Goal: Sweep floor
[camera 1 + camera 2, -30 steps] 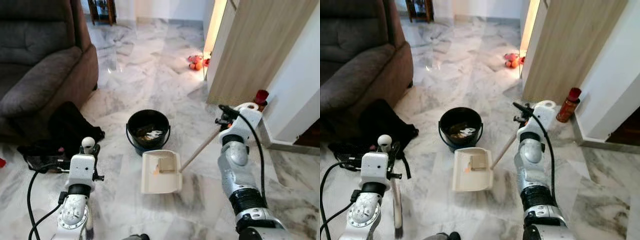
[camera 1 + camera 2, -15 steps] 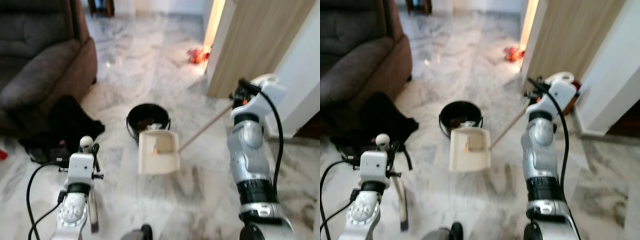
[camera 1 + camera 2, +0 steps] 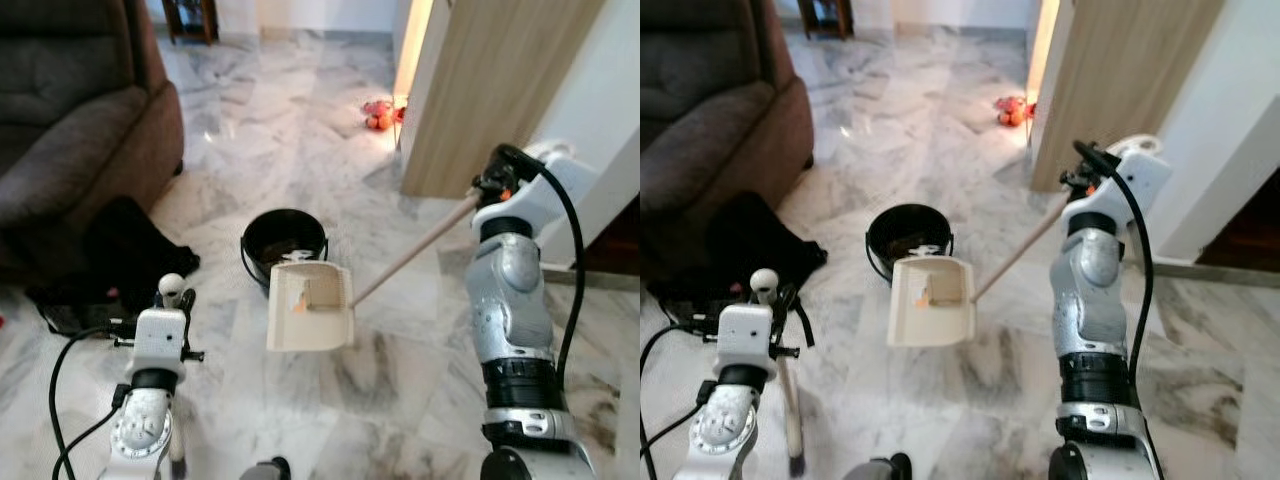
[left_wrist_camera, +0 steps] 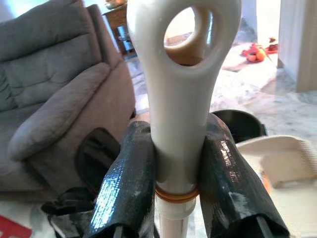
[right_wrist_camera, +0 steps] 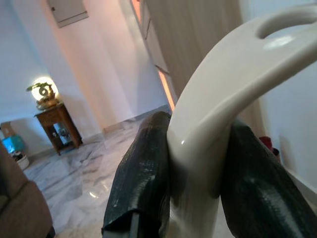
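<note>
The dustpan [image 3: 311,306] hangs tilted above the marble floor [image 3: 300,130], its far edge over the near rim of the black bucket [image 3: 283,240]. The right hand [image 5: 195,163] is clamped on the pale curved grip at the top of the dustpan's long wooden handle [image 3: 410,252], which slants down from the raised right arm to the pan (a scrap of paper and an orange speck lie in it). The left hand [image 4: 179,171] holds the broom [image 3: 792,420] by its white looped handle end, fingers [image 4: 126,183] pressed on both sides, low by the robot's left side. Beyond it lies a black bag [image 3: 120,250] against the brown sofa [image 3: 70,130]. Orange toys [image 3: 378,117] sit by the wooden door [image 3: 480,90].
</note>
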Controlling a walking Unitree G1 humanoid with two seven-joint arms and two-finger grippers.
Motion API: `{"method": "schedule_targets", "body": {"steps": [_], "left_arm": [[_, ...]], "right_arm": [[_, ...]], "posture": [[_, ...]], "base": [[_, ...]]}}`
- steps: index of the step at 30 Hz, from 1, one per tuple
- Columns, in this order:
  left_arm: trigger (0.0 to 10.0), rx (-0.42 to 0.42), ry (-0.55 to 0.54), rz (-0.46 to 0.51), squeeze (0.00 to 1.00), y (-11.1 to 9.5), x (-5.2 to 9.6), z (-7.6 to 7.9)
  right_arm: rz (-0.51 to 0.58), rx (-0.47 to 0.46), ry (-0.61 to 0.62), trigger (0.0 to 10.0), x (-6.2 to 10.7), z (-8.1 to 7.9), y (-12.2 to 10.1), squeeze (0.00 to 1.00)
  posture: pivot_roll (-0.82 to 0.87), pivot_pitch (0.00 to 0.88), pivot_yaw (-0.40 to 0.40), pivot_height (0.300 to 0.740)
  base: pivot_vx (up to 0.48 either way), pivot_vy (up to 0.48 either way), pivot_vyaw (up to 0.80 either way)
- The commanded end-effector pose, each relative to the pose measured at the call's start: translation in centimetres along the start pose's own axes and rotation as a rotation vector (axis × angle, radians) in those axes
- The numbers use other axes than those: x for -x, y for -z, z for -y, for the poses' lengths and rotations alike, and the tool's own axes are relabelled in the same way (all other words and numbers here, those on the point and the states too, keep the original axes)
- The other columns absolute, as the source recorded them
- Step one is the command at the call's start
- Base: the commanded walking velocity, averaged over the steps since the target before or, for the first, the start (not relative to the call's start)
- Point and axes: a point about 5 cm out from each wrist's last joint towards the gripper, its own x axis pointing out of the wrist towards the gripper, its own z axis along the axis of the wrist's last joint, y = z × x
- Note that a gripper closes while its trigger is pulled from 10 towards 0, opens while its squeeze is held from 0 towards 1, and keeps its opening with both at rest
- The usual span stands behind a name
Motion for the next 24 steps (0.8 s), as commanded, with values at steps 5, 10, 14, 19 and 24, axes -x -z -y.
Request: {"method": "schedule_targets", "body": {"steps": [5,10,14,19,24], "left_arm": [[10.0,-0.035,-0.001,0.043,0.0,-0.8,-0.1,-0.2],[10.0,-0.03,-0.008,0.046,0.0,-0.8,-0.1,-0.3],[10.0,-0.032,-0.017,0.044,0.0,-0.9,-0.1,-0.5],[10.0,-0.037,-0.018,0.045,0.0,-0.9,-0.1,-0.5],[10.0,-0.047,-0.028,0.056,0.0,-1.0,0.0,-0.7]], "right_arm": [[0.055,-0.061,-0.067,10.0,-0.4,-2.0,-2.0,0.0],[0.037,-0.073,-0.08,10.0,-0.2,-2.4,-1.6,0.0],[0.044,-0.081,-0.081,10.0,-0.2,-2.5,-1.9,0.0],[0.046,-0.109,-0.085,10.0,-0.2,-2.6,-2.0,0.0],[0.071,-0.134,-0.083,10.0,-0.2,-2.6,-2.5,0.0]], "posture": [[0.19,0.061,-0.016,0.74],[0.2,0.061,-0.015,0.74],[0.2,0.06,-0.014,0.74],[0.2,0.059,-0.014,0.74],[0.2,0.055,-0.013,0.74]], "base": [[0.0,0.0,0.0],[0.0,0.0,0.0],[0.0,0.0,0.66],[0.0,0.0,0.41],[0.0,0.0,0.08]]}}
